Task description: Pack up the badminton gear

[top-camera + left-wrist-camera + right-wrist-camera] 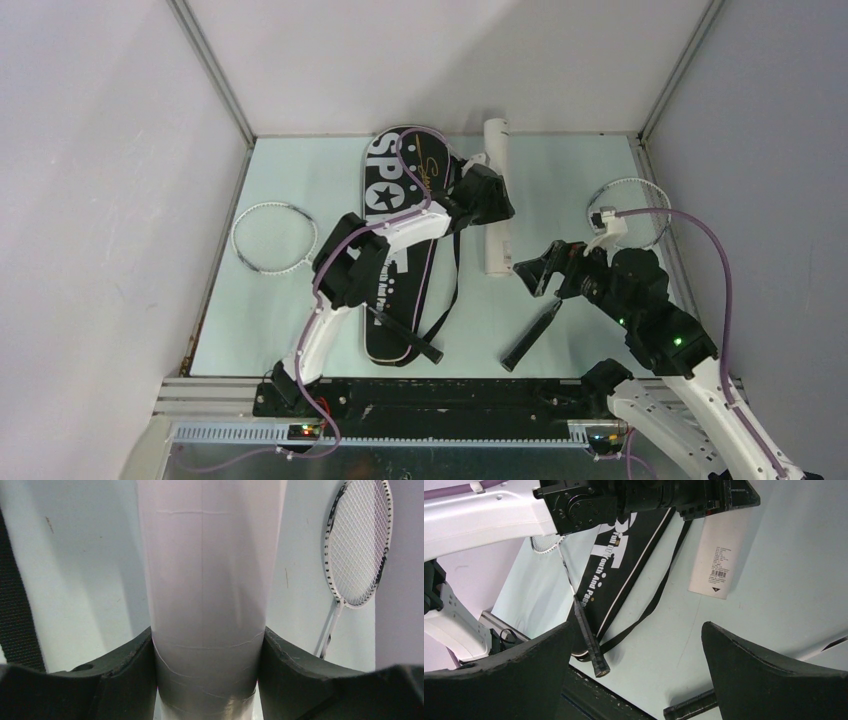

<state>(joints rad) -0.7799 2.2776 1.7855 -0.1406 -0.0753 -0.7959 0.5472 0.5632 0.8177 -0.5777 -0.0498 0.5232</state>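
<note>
Plain long white tube (497,248) lies flat by the bag (383,175); left arm (400,232) reaches across, left fingers (125,675) clamping it, right fingers (754,670) spread wide.

The black racket-shaped cloth bag (385,200) looks matt, its black webbing strap (17,605) coarsely ribbed; just right of the bag, the long white cardboard tube (207,580) is smooth, matt paper with faint seam lines; the black pads (125,675) of the left gripper (207,652) look rubbery, matt, rough-edged; farther right of the bag, the thin silver-framed racket (357,545) shows a glossy frame and white string mesh; the pale green table (75,580) is matt, lightly scuffed.
</note>
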